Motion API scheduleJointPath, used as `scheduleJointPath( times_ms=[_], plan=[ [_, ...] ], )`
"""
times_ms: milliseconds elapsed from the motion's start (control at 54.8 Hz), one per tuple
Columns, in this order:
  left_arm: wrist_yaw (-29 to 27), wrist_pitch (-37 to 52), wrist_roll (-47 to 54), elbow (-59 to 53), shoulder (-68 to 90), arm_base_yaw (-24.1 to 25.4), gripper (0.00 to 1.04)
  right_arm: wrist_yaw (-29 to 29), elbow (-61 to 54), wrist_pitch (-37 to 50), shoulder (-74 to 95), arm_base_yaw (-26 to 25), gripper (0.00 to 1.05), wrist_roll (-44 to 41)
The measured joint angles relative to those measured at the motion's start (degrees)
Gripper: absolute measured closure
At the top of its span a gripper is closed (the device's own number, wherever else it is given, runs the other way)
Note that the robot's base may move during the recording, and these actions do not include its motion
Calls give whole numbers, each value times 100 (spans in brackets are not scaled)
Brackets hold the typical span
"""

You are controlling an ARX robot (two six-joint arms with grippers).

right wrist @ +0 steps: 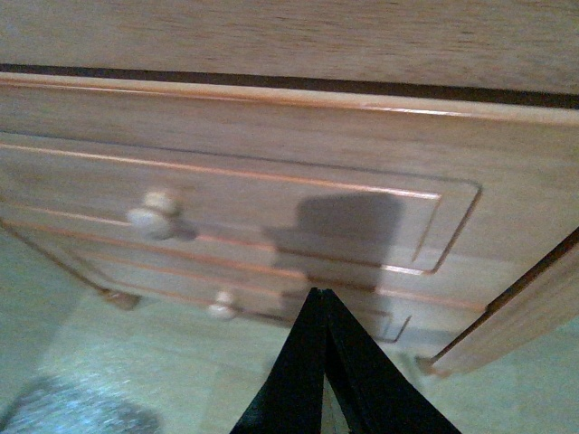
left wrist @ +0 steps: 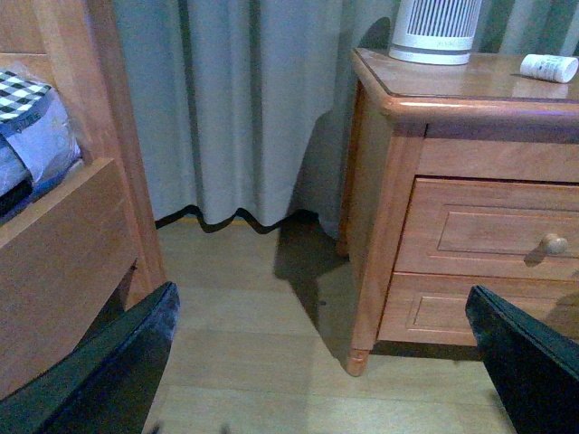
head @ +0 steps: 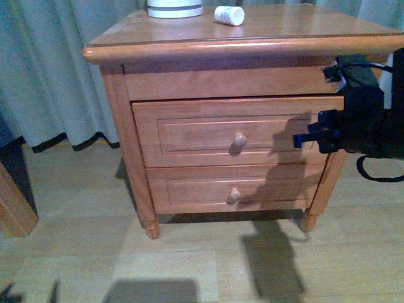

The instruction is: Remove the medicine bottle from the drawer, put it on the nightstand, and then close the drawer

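The medicine bottle, small and white, lies on its side on the nightstand top; the left wrist view shows the medicine bottle there too. The upper drawer with its round knob sits nearly flush in the frame. My right gripper is shut and empty, tips close to the drawer front's right part, right of the knob. In the right wrist view its shut tips point at the drawer panel. My left gripper hangs open over the floor, left of the nightstand.
A white ribbed appliance stands at the back of the top, next to the bottle. The lower drawer is shut. Grey curtains hang behind. A wooden bed frame with checked cloth stands left of my left gripper.
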Motion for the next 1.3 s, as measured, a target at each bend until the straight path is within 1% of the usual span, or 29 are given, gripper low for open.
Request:
scheduleJointPath(
  times_ms=[91,219,401,511,529,547,584,602,638,693,803,857,912,948,1040,1094,1295],
  plan=[
    [0,0,0,0,0,0,6,-122,-227,-343,-675,22,101,341],
    [0,0,0,0,0,0,6,-160,-116,-850,-1912,-142,101,616],
    [0,0,0,0,0,0,6,-297,177,-955,-3659,-455,101,813],
    [2,0,0,0,0,0,6,-262,122,-1027,-4640,-531,101,737],
    [2,0,0,0,0,0,6,-232,87,-1067,-4850,-535,100,697],
    [0,0,0,0,0,0,6,-61,90,-1309,-5064,-538,99,555],
    [0,0,0,0,0,0,6,407,118,-2131,-5532,-535,102,273],
    [2,0,0,0,0,0,6,608,70,-2540,-5796,-538,102,155],
    [0,0,0,0,0,0,6,798,-92,-3084,-6210,-540,101,7],
    [0,0,0,0,0,0,6,883,-634,-3915,-7088,-549,101,-173],
    [2,0,0,0,0,0,6,898,-1812,-4732,-8679,-549,101,-334],
    [0,0,0,0,0,0,6,898,-2339,-4682,-9304,-549,101,-363],
    [0,0,0,0,0,0,6,896,-2898,-4422,-9877,-549,101,-409],
    [0,0,0,0,0,0,6,898,-3504,-4142,-10345,-549,101,-422],
    [0,0,0,0,0,0,6,896,-4286,-4030,-10719,-549,101,-437],
    [0,0,0,0,0,0,6,918,-4537,-4011,-10773,-549,101,-442],
    [0,0,0,0,0,0,6,914,-4675,-3919,-10996,-549,101,-442]
  ],
)
